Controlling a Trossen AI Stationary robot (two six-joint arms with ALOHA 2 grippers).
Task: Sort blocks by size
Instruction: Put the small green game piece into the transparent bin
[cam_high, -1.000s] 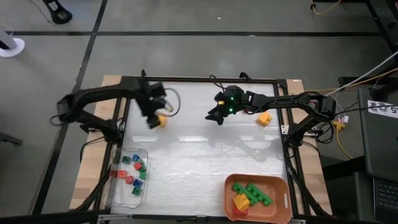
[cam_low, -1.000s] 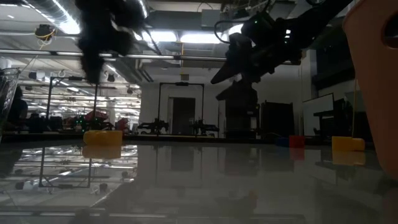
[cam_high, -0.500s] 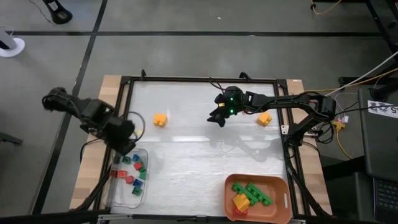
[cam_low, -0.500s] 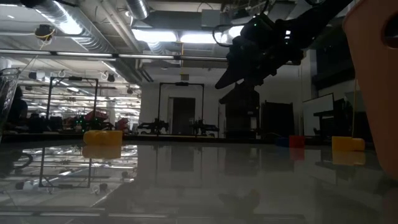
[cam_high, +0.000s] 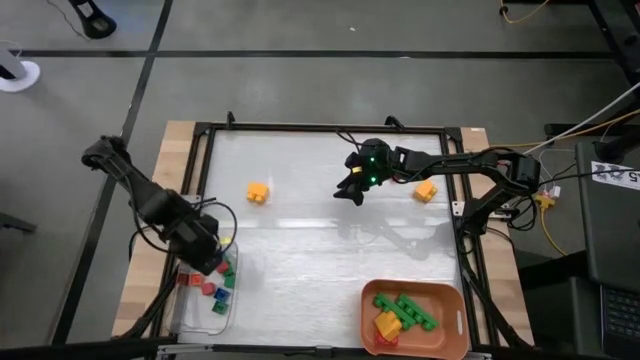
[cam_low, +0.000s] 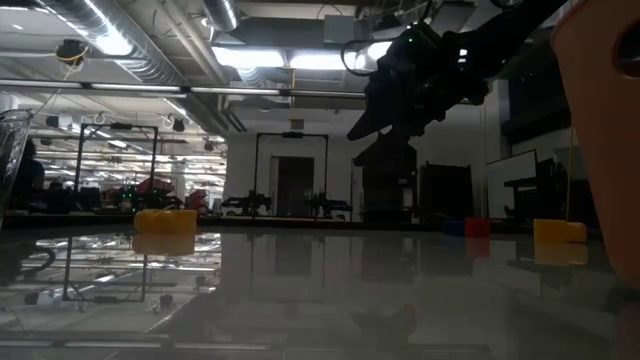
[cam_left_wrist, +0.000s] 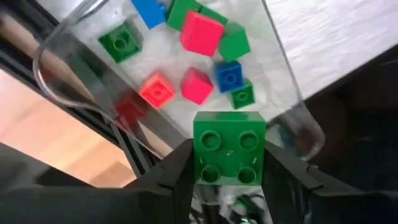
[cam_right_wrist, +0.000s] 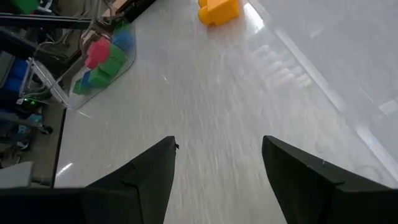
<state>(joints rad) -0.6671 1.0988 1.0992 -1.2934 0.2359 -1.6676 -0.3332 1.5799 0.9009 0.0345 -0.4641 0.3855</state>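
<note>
The white table (cam_high: 330, 250) sits in a dark frame on a grey floor, and across it at table height a long workshop runs back under bright ceiling lights. Over the clear tray (cam_left_wrist: 283, 102) at the left near corner hangs the left gripper (cam_left_wrist: 229, 171), its fingers (cam_left_wrist: 171, 174) clamped on a green block (cam_left_wrist: 229, 148), a square four-stud brick with studs facing the wrist camera and no real long axis to speak of. Below it in the tray lie small cubes: at least four green (cam_left_wrist: 121, 42), a blue one (cam_left_wrist: 229, 74), several red or pink ones (cam_left_wrist: 157, 90), plus another blue (cam_left_wrist: 149, 11) at the far end. From above that tray (cam_high: 185, 315) shows beside the left arm, with its wall against the table frame. At the near right an orange tray (cam_high: 372, 335) holds the longer bricks: green ones (cam_high: 412, 310) lying askew over a yellow one (cam_high: 386, 324), with a bit of red that I think is another brick (it is mostly hidden). Two yellow blocks lie loose on the table, one (cam_high: 258, 192) left of centre and one (cam_high: 426, 189) by the right arm's elbow. The right gripper (cam_high: 350, 187) hovers above the middle of the far half, fingers (cam_right_wrist: 140, 177) spread wide with nothing between them, and the tabletop under it is bare.
</note>
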